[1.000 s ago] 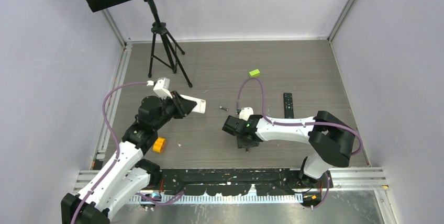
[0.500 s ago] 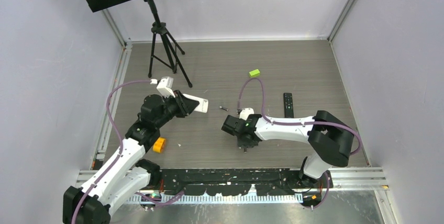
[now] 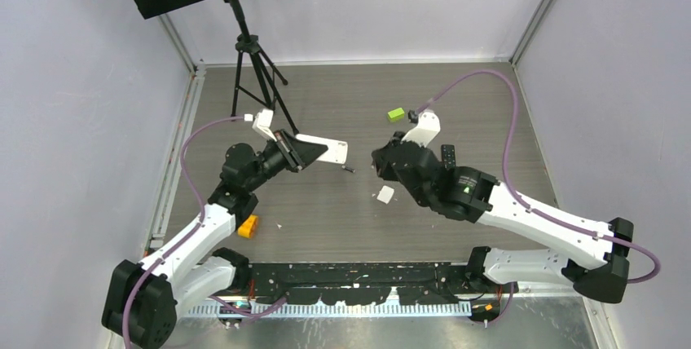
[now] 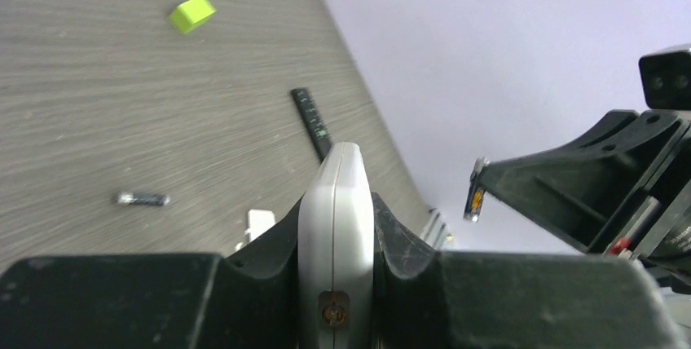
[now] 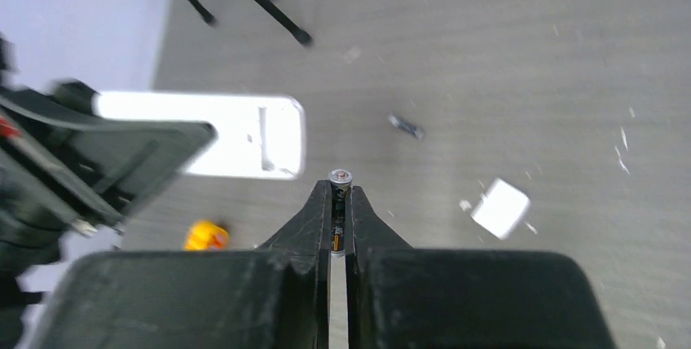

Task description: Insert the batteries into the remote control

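A grey wood-grain table point(image 3: 342, 88) is seen from above, with two robot arms reaching in from its near edge. A white remote point(image 3: 332, 153) is clenched edge-on in the left hand point(image 3: 303, 152) and is held above the table, its free end pointed toward the right arm. The right hand point(image 5: 338, 202) is closed tightly on a battery point(image 5: 340, 176), a slim dark cylinder whose pale metal tip is left showing just beyond the fingertips. That tip is aimed upward, with the end of the white remote near it but apart. A second battery point(image 3: 348, 170) is laid flat on the table between the two hands. A small white piece point(image 3: 385, 194) is laid on the table near the right hand. A black remote point(image 4: 310, 122) is laid farther back, partly hidden by the right arm in the overhead view. A lime-green block point(image 3: 396, 113) is placed farther back still, and an orange block point(image 3: 248, 226) is placed beside the left arm.
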Robot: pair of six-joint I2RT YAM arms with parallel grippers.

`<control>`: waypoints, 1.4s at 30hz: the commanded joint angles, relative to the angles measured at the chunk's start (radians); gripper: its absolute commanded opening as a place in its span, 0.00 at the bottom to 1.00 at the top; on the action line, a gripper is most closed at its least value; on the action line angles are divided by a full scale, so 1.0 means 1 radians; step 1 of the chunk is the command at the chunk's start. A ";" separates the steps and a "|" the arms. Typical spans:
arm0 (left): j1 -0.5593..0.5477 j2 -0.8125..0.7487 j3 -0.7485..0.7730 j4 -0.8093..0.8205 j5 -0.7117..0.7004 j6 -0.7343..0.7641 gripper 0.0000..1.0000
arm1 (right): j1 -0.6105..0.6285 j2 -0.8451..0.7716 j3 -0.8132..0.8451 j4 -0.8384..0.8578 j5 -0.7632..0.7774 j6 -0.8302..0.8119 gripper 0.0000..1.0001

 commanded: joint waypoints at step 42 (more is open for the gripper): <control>-0.002 0.121 0.147 0.496 0.036 -0.627 0.00 | 0.008 0.192 0.243 0.323 -0.034 -0.275 0.23</control>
